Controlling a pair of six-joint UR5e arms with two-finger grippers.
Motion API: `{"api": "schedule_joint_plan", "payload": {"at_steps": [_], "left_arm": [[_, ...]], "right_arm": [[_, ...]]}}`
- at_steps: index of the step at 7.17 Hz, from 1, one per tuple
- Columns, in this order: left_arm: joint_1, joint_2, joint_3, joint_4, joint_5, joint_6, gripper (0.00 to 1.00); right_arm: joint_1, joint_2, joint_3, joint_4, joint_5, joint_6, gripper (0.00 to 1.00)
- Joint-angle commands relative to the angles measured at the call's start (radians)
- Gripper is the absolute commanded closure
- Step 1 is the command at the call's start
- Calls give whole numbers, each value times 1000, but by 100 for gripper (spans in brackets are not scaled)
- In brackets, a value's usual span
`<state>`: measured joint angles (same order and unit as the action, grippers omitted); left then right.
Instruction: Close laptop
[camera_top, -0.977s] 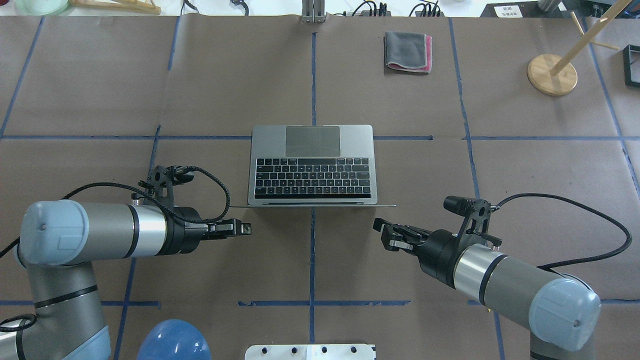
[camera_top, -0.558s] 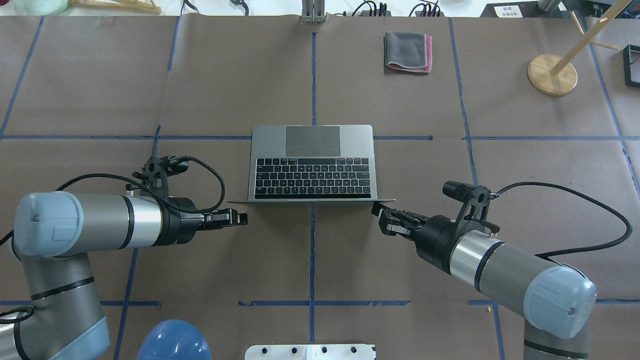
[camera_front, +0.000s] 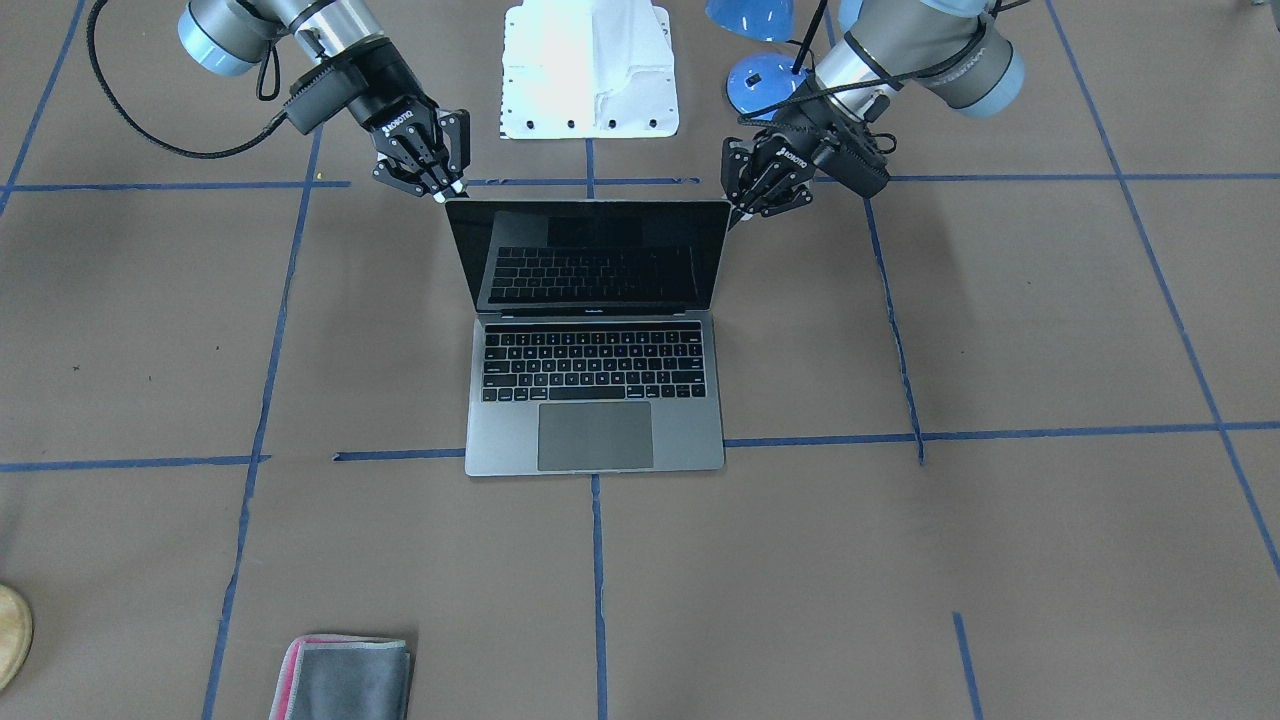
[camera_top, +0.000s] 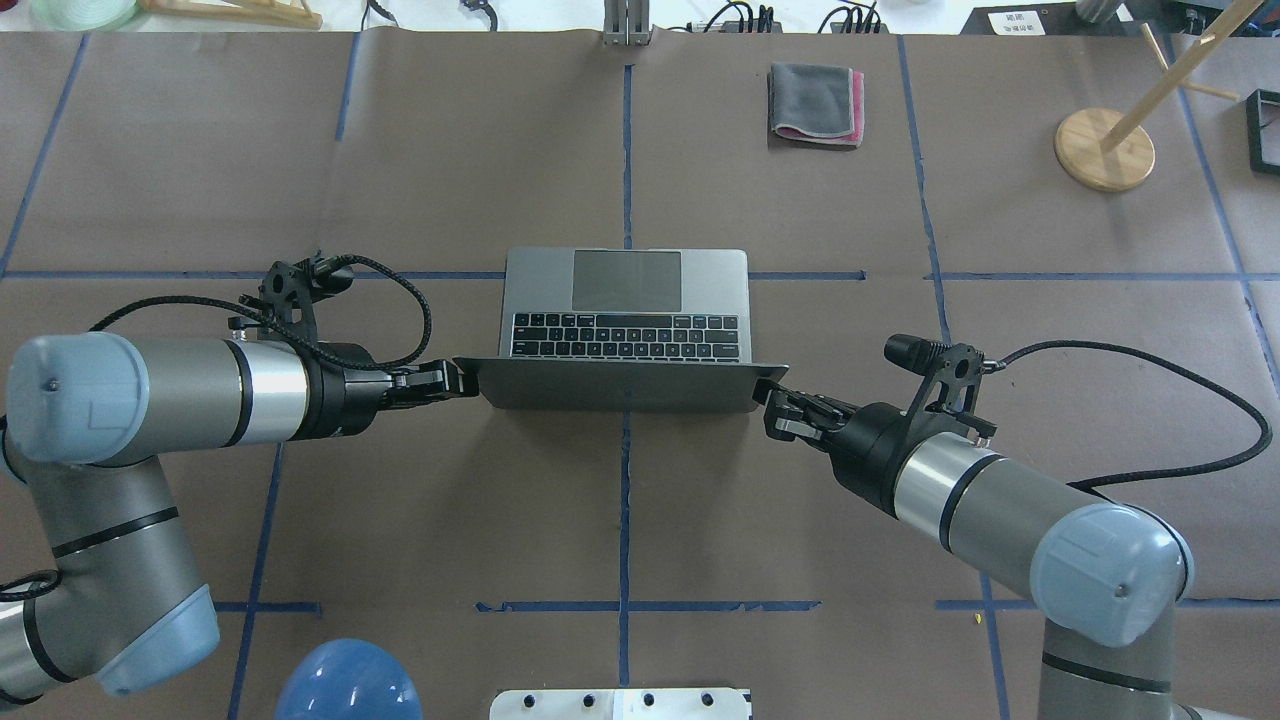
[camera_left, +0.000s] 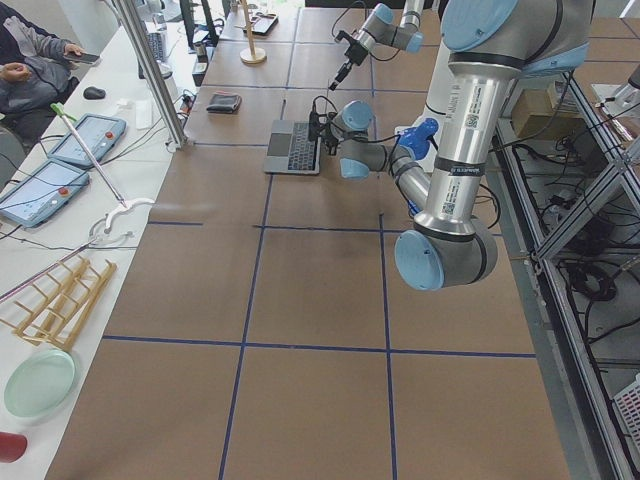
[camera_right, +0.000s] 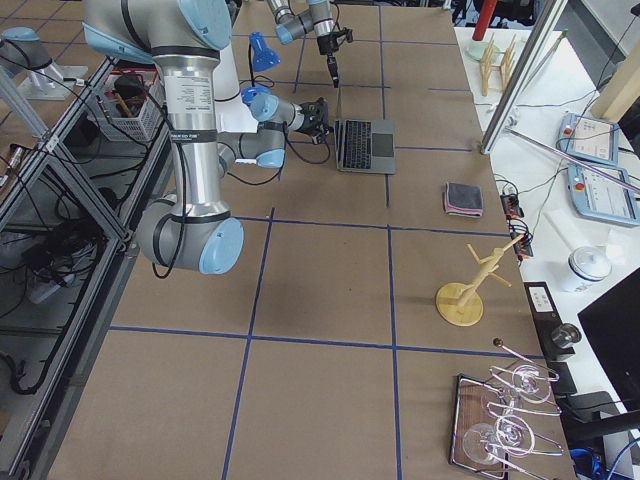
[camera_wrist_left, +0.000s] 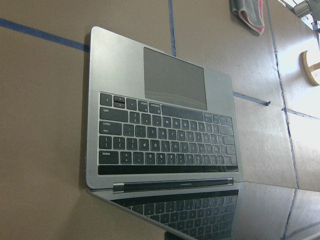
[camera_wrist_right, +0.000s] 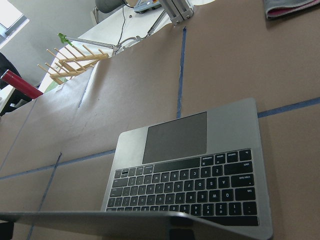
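At mid-table, the laptop (camera_front: 595, 390) is seen from the front with its lid (camera_front: 590, 250) tilted over the keys (camera_front: 594, 365). The right gripper (camera_front: 447, 190) and left gripper (camera_front: 742, 208) are set at the lid's two top corners. Their fingers appear drawn together with nothing clasped, though the actual contact is masked by the lid's edge.

In the overhead view, the lid's grey back is shown leaning toward the trackpad (camera_top: 626, 281), with a gripper at each end. The push is judged best delivered evenly at both corners and carried along the lid's arc, forward and then down. That way the base is neither twisted nor slid across the table (camera_top: 300, 150). The last stretch should be eased so that the lid is not slammed.

In the two side views, laptop and grippers are rendered too small for finger positions to be read.

In the wrist views, keys and trackpad are shown beyond the lid's near edge. No fingers are caught, so contact cannot be confirmed there. How far the lid stands from shut cannot be fixed exactly.
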<state>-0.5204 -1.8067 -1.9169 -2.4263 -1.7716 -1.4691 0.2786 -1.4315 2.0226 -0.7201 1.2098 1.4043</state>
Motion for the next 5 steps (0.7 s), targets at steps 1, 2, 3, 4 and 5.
{"api": "schedule_joint_plan", "payload": {"at_steps": [1,2,3,4,5], "left_arm": [[-16,-28,6,36,0,-22,100],[-26,-29,7,39,0,-22,100],[-36,-39,9,42,0,-23,100],[-41,-52,18,43,0,-23,100],[-46,-62,33,43,0,-23,100]], "right_arm": [[27,51,-9,-90,8,43,97],[36,51,-10,-94,10,44,97],[48,51,-13,-96,10,45,97],[66,52,-33,-96,25,45,97],[95,103,-79,-96,49,45,97]]}}
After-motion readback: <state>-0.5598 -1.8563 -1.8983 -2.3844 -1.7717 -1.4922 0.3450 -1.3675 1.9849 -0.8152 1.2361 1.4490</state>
